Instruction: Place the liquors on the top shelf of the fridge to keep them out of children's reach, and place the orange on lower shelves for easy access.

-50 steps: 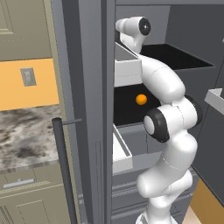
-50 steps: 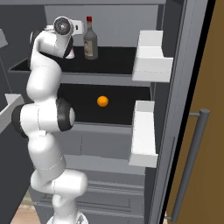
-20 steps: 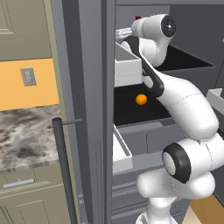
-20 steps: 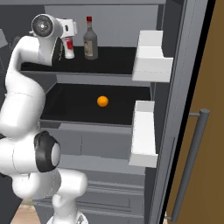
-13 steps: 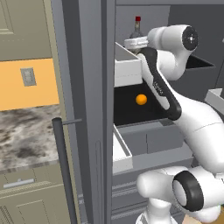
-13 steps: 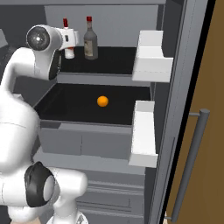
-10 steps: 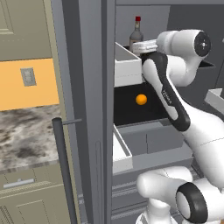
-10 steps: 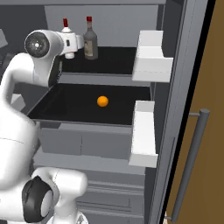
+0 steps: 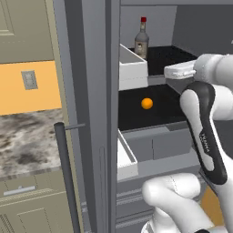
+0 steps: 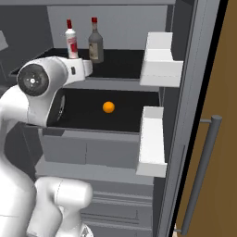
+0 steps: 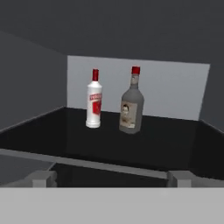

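The fridge (image 10: 185, 115) holds two liquors (image 11: 131, 103) on its top shelf (image 11: 166, 148), the orange (image 10: 109, 107) below; gripper (image 11: 111, 177) open, empty.

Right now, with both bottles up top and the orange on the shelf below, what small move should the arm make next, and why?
Probably ease the hand back out of the fridge. Both liquors, the white bottle and the grey-brown bottle, stand upright on the top shelf, the orange sits on the black shelf below, and the gripper is open and holds nothing, so nothing looks left to place.
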